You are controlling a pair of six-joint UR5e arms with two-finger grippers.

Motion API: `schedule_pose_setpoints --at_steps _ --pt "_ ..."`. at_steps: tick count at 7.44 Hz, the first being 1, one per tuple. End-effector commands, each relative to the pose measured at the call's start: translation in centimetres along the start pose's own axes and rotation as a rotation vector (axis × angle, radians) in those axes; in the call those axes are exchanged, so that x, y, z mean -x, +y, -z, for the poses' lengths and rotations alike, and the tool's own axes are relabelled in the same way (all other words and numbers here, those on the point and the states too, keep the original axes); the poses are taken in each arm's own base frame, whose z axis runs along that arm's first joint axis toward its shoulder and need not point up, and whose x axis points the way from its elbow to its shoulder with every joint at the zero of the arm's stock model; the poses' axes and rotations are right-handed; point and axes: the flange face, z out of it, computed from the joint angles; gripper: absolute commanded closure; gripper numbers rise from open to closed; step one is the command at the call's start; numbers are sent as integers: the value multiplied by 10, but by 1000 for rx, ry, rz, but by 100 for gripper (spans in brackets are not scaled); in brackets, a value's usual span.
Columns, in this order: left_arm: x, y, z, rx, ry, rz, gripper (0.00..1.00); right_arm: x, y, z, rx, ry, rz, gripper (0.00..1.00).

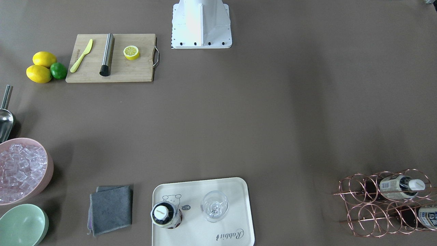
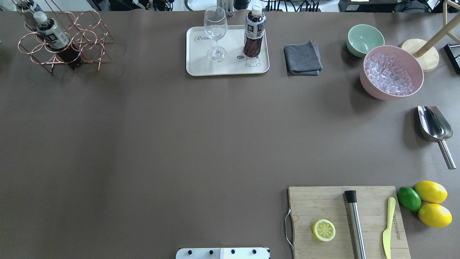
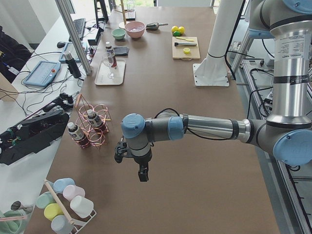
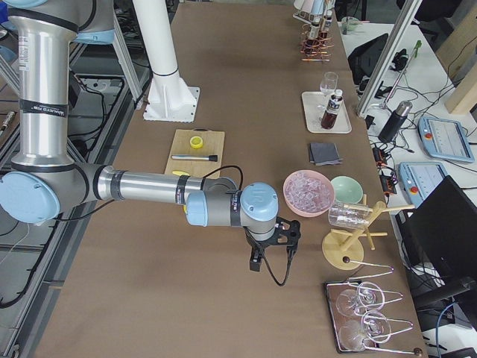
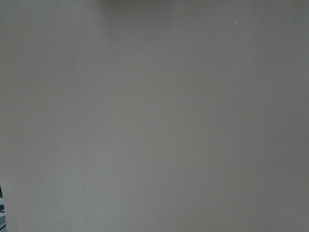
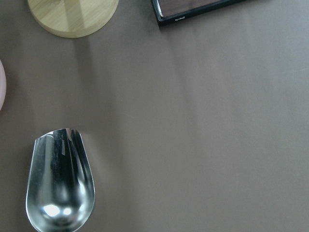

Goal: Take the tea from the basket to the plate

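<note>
One tea bottle [image 2: 254, 32] stands upright on the cream plate [image 2: 201, 66], beside a wine glass [image 2: 215, 34]. Two more alike bottles [image 2: 54, 34] [image 2: 27, 7] lie in the copper wire basket [image 2: 86, 39] at the far left corner. My left gripper [image 3: 142, 173] hangs over bare table near the basket [image 3: 92, 124], apart from it. My right gripper [image 4: 257, 261] hovers near the pink bowl [image 4: 307, 190]. Both grippers show only in the side views, so I cannot tell whether either is open or shut. The wrist views show no fingers.
A grey cloth [image 2: 302, 58], a green bowl [image 2: 364, 39] and a pink bowl of ice [image 2: 413, 88] sit right of the plate. A metal scoop [image 2: 435, 126], a cutting board [image 2: 370, 205] with a lemon half, and whole citrus fruits [image 2: 431, 203] lie on the right.
</note>
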Motion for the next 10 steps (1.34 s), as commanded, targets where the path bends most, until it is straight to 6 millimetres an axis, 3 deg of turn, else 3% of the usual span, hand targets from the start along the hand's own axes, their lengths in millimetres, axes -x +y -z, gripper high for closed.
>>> schedule_pose_setpoints --at_steps 1,3,10 --pt "-8 -6 6 -19 35 -23 1 0 0 0 -1 -1 3 0" --pt "-18 -12 6 -35 125 -30 1 1 2 2 -4 -1 3 0" --pt "-26 -21 6 -65 119 -73 1 2 2 2 -2 -4 4 0"
